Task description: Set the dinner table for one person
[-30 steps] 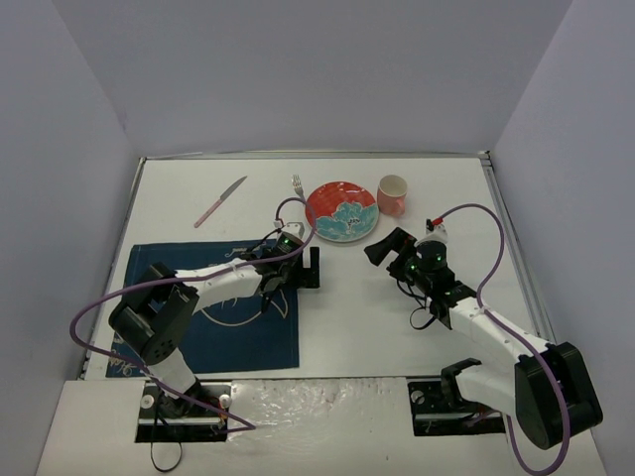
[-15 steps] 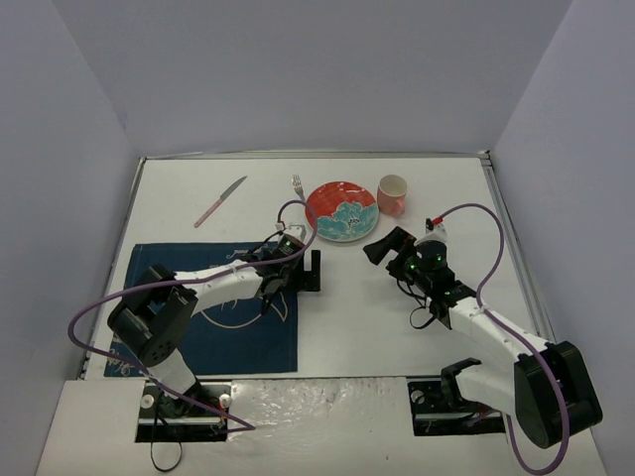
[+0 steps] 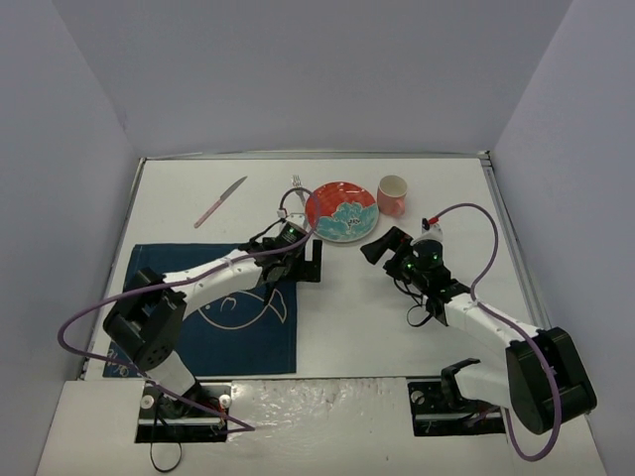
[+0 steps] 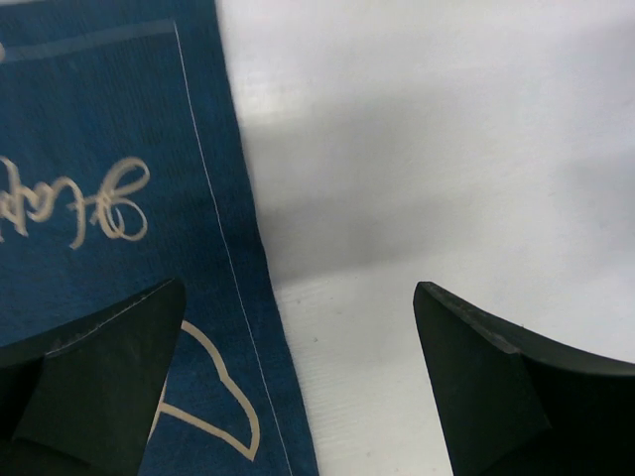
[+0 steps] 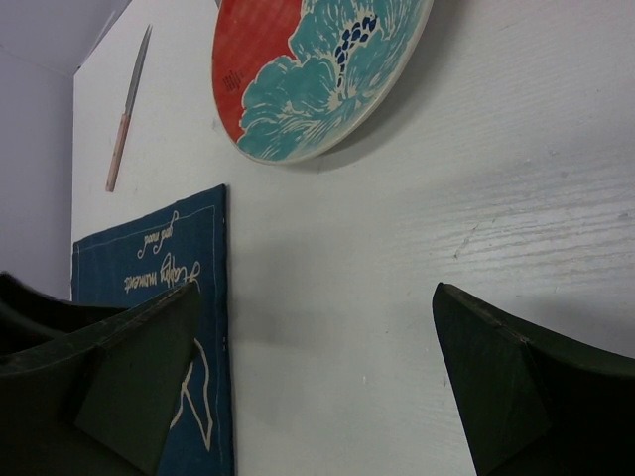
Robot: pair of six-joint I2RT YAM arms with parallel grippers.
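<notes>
The dinner table (image 3: 357,317) is a plain white top. A navy placemat (image 3: 228,317) with a white fish drawing lies flat at its near left. My left gripper (image 3: 294,268) hovers open over the placemat's far right corner, one finger above the cloth (image 4: 119,129) and the other above bare table (image 4: 446,149); nothing is between them (image 4: 298,288). My right gripper (image 3: 389,258) is open and empty (image 5: 316,288) over bare table, just in front of the red plate (image 3: 340,210) with its teal flower (image 5: 308,69).
A pink cup (image 3: 392,194) stands right of the plate. A fork (image 3: 297,184) lies just left of the plate, and a pink-handled knife (image 3: 220,201) lies farther left at the back. The placemat's right edge (image 5: 149,268) shows in the right wrist view.
My left arm has stretched forward, carrying its open gripper toward the placemat's far right corner and the plate. The right gripper has edged slightly left. Both stayed open.
</notes>
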